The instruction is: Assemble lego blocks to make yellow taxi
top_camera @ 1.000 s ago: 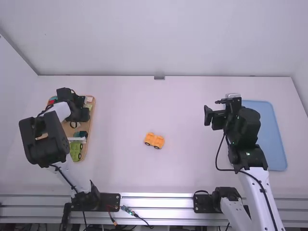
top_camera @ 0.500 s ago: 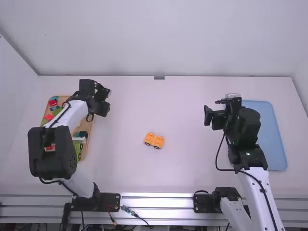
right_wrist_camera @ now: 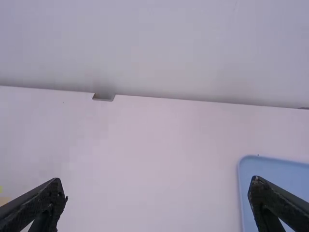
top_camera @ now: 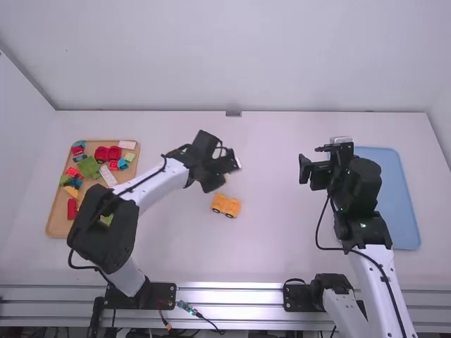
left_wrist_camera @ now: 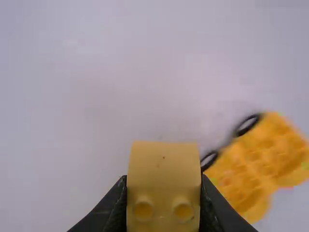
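Observation:
Near the middle of the table in the high view, my left gripper (top_camera: 227, 173) hangs just beyond the orange-yellow wheeled base (top_camera: 226, 205). The left wrist view has my left gripper (left_wrist_camera: 163, 193) shut on a yellow block (left_wrist_camera: 163, 179) with studs on it; the wheeled base (left_wrist_camera: 256, 162) lies below and to one side, apart from the block. My right gripper (top_camera: 315, 159) is held still over the right part of the table, and in the right wrist view this gripper (right_wrist_camera: 157, 193) stands open, nothing between its fingers.
A wooden tray (top_camera: 54, 225) with red, green, blue and other loose blocks is at the far left. On the right, a blue tray (top_camera: 402, 204) lies partly under the right arm. The table's back edge meets a white wall.
The left arm has swung right from over the wooden tray to the table's middle, carrying the yellow block. The right arm and the wheeled base have stayed put.

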Controlling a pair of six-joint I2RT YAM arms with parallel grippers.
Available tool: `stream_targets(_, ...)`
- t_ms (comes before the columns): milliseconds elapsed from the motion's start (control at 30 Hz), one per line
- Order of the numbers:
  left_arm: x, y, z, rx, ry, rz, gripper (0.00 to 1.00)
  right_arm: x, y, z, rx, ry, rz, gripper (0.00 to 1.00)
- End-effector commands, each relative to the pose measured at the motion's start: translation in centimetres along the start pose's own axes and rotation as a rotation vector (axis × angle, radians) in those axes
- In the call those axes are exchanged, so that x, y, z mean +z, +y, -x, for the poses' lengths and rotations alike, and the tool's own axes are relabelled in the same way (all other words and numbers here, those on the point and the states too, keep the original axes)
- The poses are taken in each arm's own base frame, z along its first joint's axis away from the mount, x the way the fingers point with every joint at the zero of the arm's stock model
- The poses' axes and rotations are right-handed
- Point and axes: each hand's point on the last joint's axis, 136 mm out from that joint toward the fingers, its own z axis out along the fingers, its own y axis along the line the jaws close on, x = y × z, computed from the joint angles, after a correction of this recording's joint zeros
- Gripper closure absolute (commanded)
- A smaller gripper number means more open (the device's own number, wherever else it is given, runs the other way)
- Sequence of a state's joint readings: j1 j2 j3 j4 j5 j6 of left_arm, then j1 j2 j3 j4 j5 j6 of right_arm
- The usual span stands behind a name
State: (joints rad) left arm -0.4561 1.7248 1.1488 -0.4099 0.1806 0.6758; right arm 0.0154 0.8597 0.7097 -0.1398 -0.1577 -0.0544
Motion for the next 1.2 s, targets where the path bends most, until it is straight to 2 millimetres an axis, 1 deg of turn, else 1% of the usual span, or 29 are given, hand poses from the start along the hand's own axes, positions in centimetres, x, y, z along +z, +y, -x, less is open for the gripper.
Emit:
stream_targets(0,0.4,-3.2,1.5,0.134,-0.016,-0.052,0.99,-1.1,-0.3,1.9,0.006,-0.05,-0.013,0.01)
stream_targets(67,0.7,-5.4,2.6,0.206,-0.025,-0.079,0.99,-1.5,-0.8,1.9,0.038,-0.055,-0.027,0.01)
stream_targets(133,0.8,-6.7,3.4,0.242,-0.03,-0.089,0.99,-2.0,-1.2,2.0,0.059,-0.06,-0.043,0.01)
stream_targets(167,0.9,-7.8,4.0,0.276,-0.039,-0.1,0.99,-2.4,-1.6,2.0,0.07,-0.063,-0.057,0.01)
stream_targets(267,1.1,-9.6,5.2,0.331,-0.073,-0.127,0.99,-3.6,-2.2,2.1,0.076,-0.076,-0.084,0.01)
stream_targets(367,1.7,-10.8,6.1,0.353,-0.101,-0.149,0.99,-4.6,-2.2,2.2,0.079,-0.09,-0.082,0.01)
stream_targets(433,2.2,-11.5,6.2,0.359,-0.107,-0.171,0.99,-5.2,-2.0,2.4,0.072,-0.103,-0.07,0.01)
stream_targets(467,2.8,-11.9,6.2,0.361,-0.107,-0.186,0.98,-5.5,-1.9,2.5,0.072,-0.112,-0.064,0.01)
stream_targets(500,2.9,-12.0,6.2,0.362,-0.106,-0.19,0.98,-5.6,-1.9,2.5,0.073,-0.112,-0.062,0.01)
stream_targets(567,3.9,-12.5,6.0,0.368,-0.083,-0.211,0.99,-5.9,-1.9,2.5,0.076,-0.117,-0.055,0.01)
stream_targets(633,4.3,-12.8,6.1,0.373,-0.073,-0.219,0.98,-5.9,-1.8,2.5,0.077,-0.116,-0.052,0.01)
stream_targets(700,4.9,-13.5,6.5,0.39,-0.067,-0.231,0.98,-5.8,-1.7,2.5,0.079,-0.114,-0.032,0.01)
stream_targets(800,5.5,-13.9,6.8,0.4,-0.065,-0.239,0.99,-5.5,-1.9,2.2,0.085,-0.103,-0.034,0.01)
stream_targets(867,6.8,-14.4,6.9,0.405,-0.054,-0.256,0.99,-5.1,-2.0,1.9,0.087,-0.087,-0.032,0.01)
stream_targets(1067,8.5,-14.5,6.8,0.386,-0.048,-0.259,0.98,-4.6,-2.1,2.0,0.069,-0.086,-0.027,0.01)
stream_targets(1167,8.6,-14.4,7.1,0.379,-0.061,-0.255,0.96,-4.6,-2.0,2.0,0.07,-0.084,-0.027,0.01)
